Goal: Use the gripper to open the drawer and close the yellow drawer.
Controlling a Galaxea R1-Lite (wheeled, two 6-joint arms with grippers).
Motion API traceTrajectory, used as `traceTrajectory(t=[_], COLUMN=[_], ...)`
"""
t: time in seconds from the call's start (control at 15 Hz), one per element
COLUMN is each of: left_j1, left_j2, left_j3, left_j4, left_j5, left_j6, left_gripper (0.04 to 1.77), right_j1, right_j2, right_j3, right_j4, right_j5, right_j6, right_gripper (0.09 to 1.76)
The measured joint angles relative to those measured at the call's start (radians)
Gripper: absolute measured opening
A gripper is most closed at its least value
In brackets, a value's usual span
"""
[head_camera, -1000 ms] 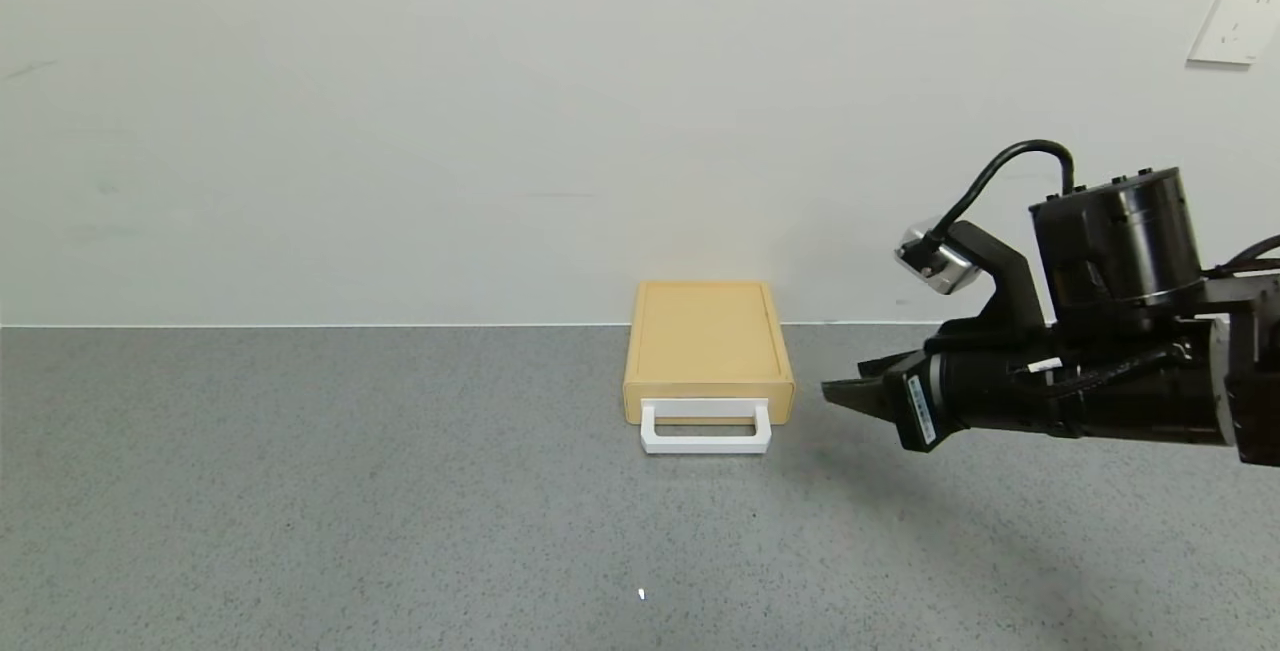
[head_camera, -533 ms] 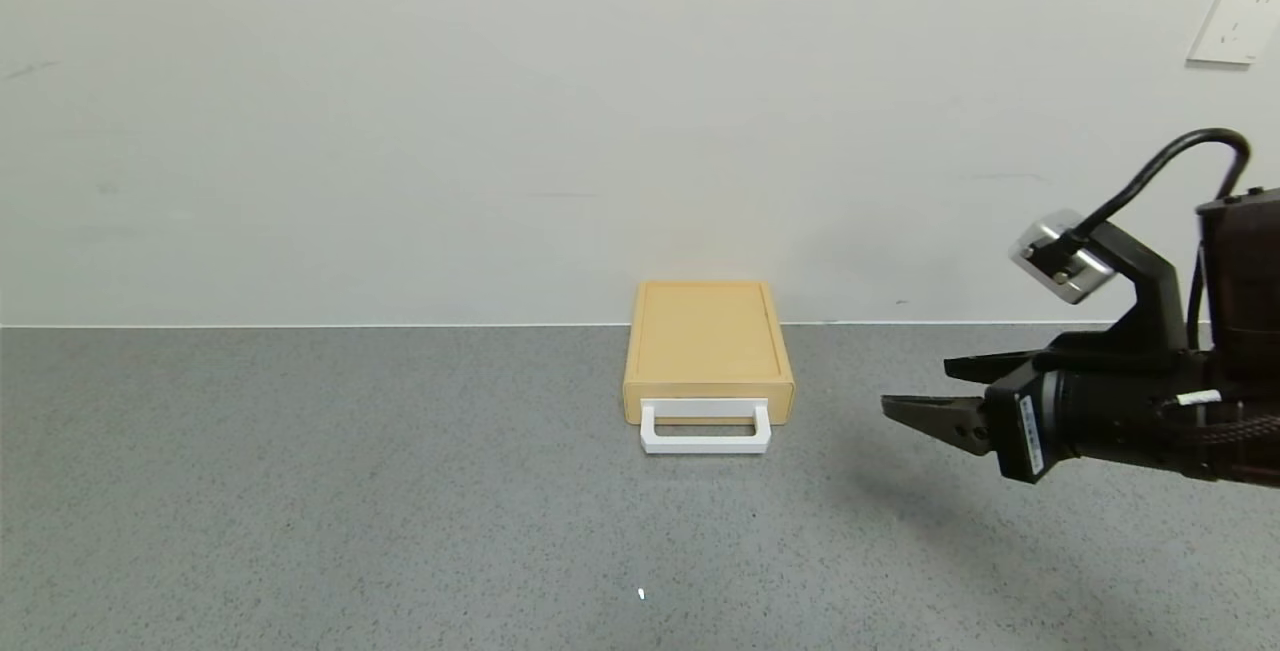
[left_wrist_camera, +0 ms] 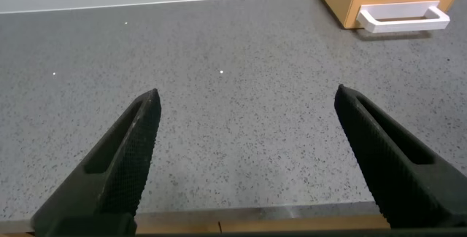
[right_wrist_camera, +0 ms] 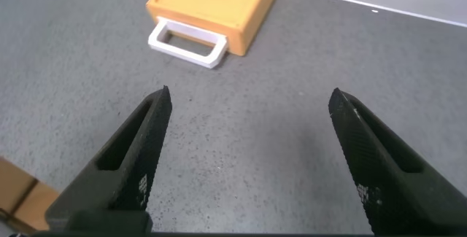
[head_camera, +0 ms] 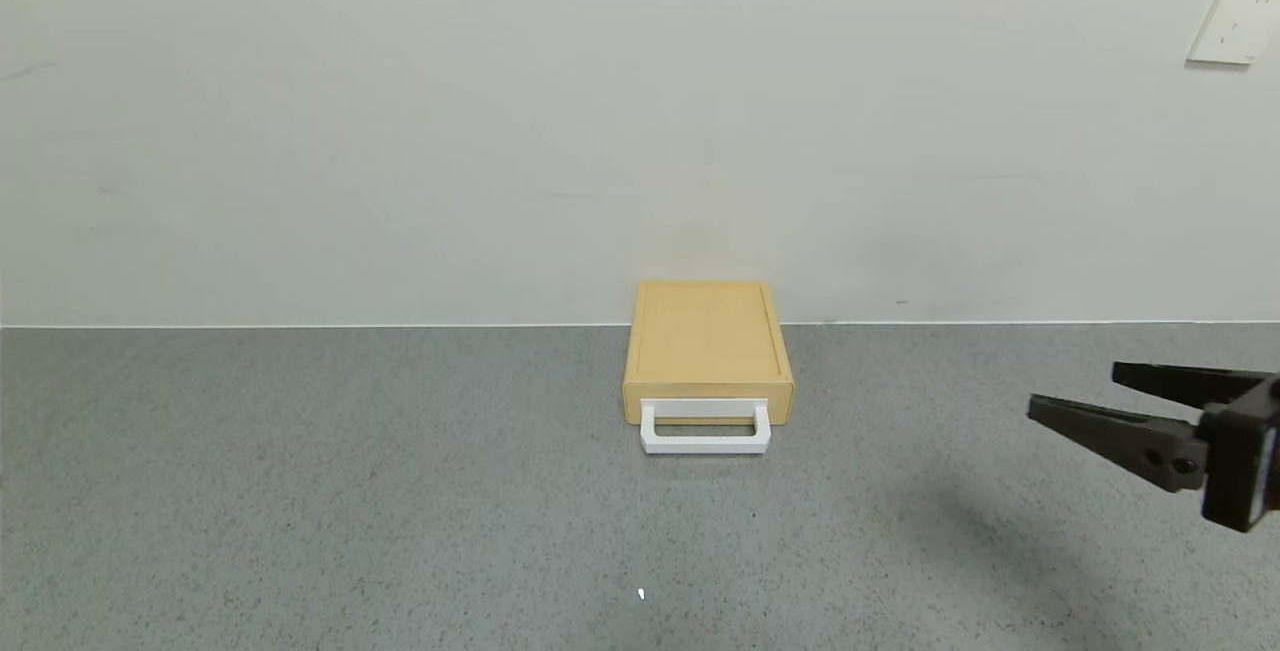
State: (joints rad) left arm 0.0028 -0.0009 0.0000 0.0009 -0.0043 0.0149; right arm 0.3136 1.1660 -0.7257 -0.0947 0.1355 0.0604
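The right end effector hovers at the far right edge of the head view, fingers spread wide and empty, tips aimed toward the middle of the tabletop. The drawer sits well apart on its left, backed against the wall, appearing shut, its long axis running front to back and its white handle facing the robot. The left end effector is also spread and empty, off to the side, high over the tabletop. Which arm is nearer is hard to tell. Count: 1 drawer, 1 handle, 2 end effectors.
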Motion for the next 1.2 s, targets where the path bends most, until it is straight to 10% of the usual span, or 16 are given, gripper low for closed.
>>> traceTrajectory(t=[1.2], left_j1=[0.0], left_j2=[0.0], left_j3=[0.0], left_j4=[0.0], left_j5=[0.0], left_j6=[0.0], left_gripper=[1.72], right_j1=[-0.31], right_j2=[-0.936], right_j3=[0.223], right_j4=[0.421], right_j5=[-0.012], right_j6=[0.027], right_gripper=[1.69])
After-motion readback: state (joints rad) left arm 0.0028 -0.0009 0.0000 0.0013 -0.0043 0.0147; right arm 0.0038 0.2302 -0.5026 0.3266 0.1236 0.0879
